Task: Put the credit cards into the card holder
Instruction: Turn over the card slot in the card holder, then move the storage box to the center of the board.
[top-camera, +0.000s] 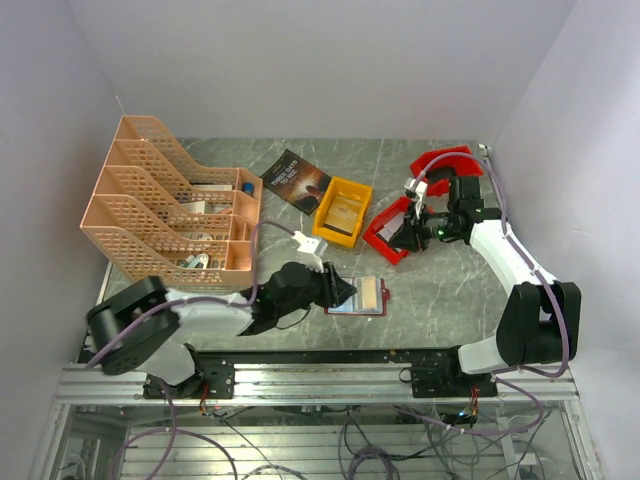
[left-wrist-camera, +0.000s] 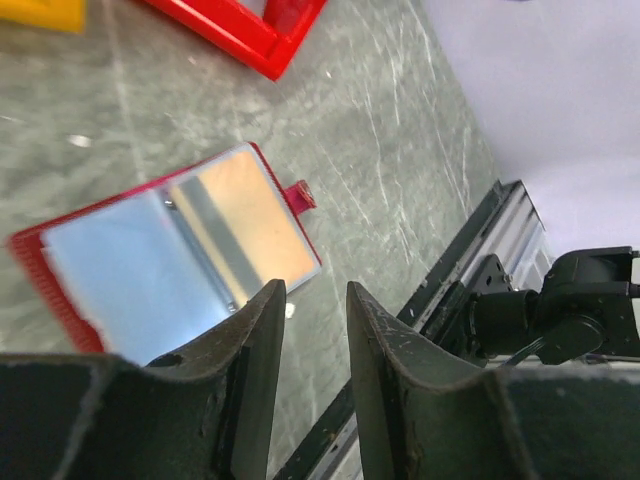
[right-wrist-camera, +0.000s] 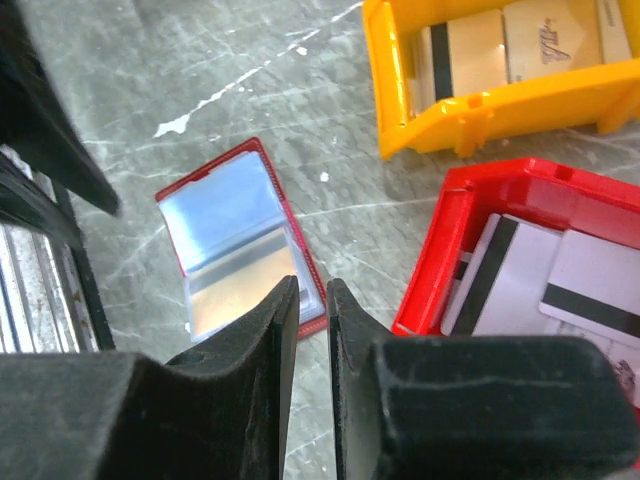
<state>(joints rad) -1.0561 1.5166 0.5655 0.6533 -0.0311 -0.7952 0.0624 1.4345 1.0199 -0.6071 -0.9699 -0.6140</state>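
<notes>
Grey marbled tabletop (top-camera: 440, 290) enclosed by white walls (top-camera: 320, 60) | dark red folding card holder (top-camera: 358, 297) laid open, 6 o'clock | left end effector (left-wrist-camera: 312, 290), right end effector (right-wrist-camera: 312, 283): slightly spread

card holder (top-camera: 357, 297): dark red, open flat | credit cards (right-wrist-camera: 500, 275): in red bin (right-wrist-camera: 435, 270)

Card holder (top-camera: 358, 297) on table (top-camera: 445, 292)

The table (top-camera: 440, 290) looks like polished grey-green stone, smooth with pale veins. The card holder (left-wrist-camera: 230, 220) has a dark red cover and glossy clear plastic pockets (they catch the light). The red bin (right-wrist-camera: 432, 250) and yellow bin (right-wrist-camera: 480, 120) are shiny moulded plastic. The left gripper's fingers (left-wrist-camera: 250, 380) are matt black and lightly scuffed.
</notes>
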